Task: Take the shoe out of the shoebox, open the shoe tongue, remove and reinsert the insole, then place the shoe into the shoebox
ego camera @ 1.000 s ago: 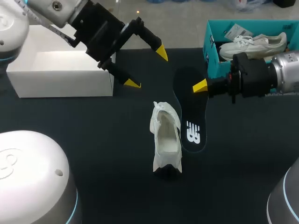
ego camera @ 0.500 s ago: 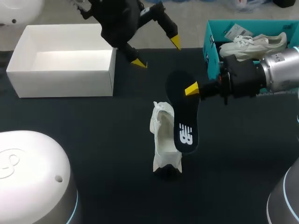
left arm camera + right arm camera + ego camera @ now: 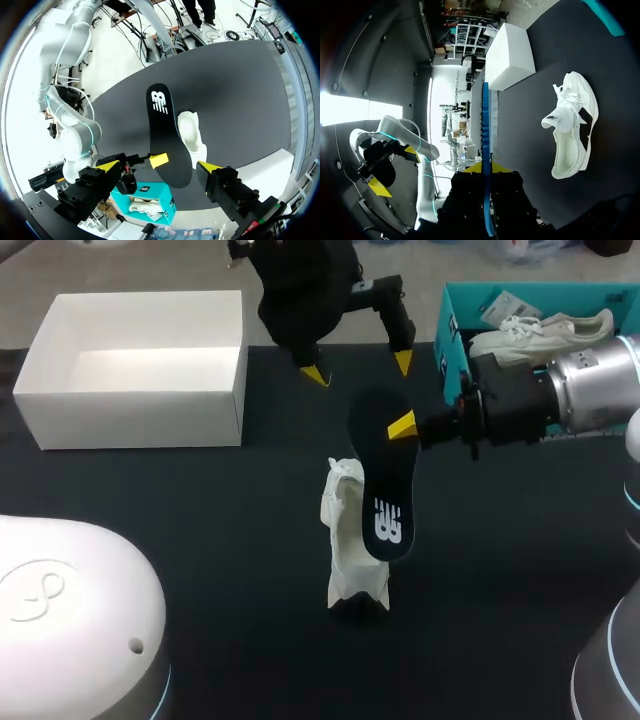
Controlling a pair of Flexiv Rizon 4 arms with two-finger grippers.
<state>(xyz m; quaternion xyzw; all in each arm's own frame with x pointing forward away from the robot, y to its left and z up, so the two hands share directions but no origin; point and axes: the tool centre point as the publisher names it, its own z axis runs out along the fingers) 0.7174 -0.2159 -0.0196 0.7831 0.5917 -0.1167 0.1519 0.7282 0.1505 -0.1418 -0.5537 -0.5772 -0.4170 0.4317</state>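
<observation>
Shoe (image 3: pixel 345 550) stands upright on its sole at the middle of the black table (image 3: pixel 200 540), white, with its tongue pulled up and its mouth open.

Starting from the left, the white shoebox (image 3: pixel 140 370) sits at ten o'clock from the shoe, well apart from it, open-topped with nothing in it.

My left gripper (image 3: pixel 359 370) hangs at twelve o'clock from the shoe, over the far edge of the table. Its fingers are spread wide and hold nothing.

The insole (image 3: pixel 380 470) is off the table, just above the shoe at one o'clock. From my right wrist it appears clear of the shoe.

My right gripper (image 3: pixel 400 427) comes in from three o'clock. It is clamped on the insole's two flat faces, close to its far end.

A teal box (image 3: pixel 450 350) with another shoe in it stands at two o'clock.

I judge the insole to be light, thin and bendy. Held near one end, its free logo end will likely sag and wobble, so I should feed that end into the shoe's mouth slowly. A harder pinch would only crease the foam.

The shoe looks light and soft-walled, so it may tip or slide when pushed. My free left gripper would do best to take the tongue or the heel collar, where the fabric is doubled and gives a firm hold.
</observation>
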